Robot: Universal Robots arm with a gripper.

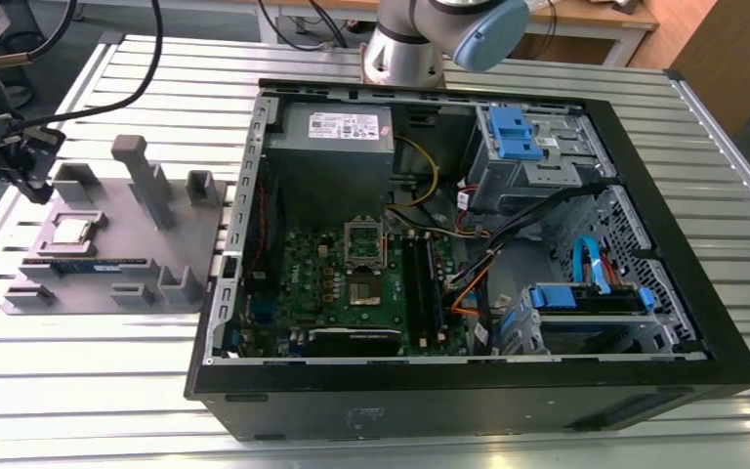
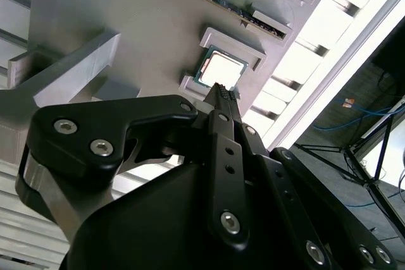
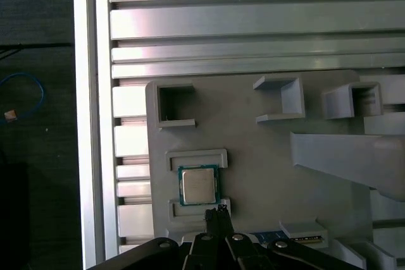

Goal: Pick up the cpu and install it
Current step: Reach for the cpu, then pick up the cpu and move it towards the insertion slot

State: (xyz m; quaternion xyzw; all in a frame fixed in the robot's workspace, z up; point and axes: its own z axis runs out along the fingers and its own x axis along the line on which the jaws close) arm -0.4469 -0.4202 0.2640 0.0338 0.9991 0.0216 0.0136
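Note:
The cpu is a small square chip with a silvery top. It lies flat in a framed recess of the grey fixture plate, at the exterior view's left. In the first wrist view the cpu sits just beyond the black fingertips, and in the second wrist view the cpu also lies just past them. My gripper hangs above the plate's far left corner, a little apart from the chip. The gripper looks shut, its thin fingers together and holding nothing. The motherboard socket lies inside the open computer case.
A blue memory stick lies on the fixture plate near the chip. Tall grey posts and small brackets rise from the plate. The slatted metal table ends close to the plate, with cables trailing over its far left corner.

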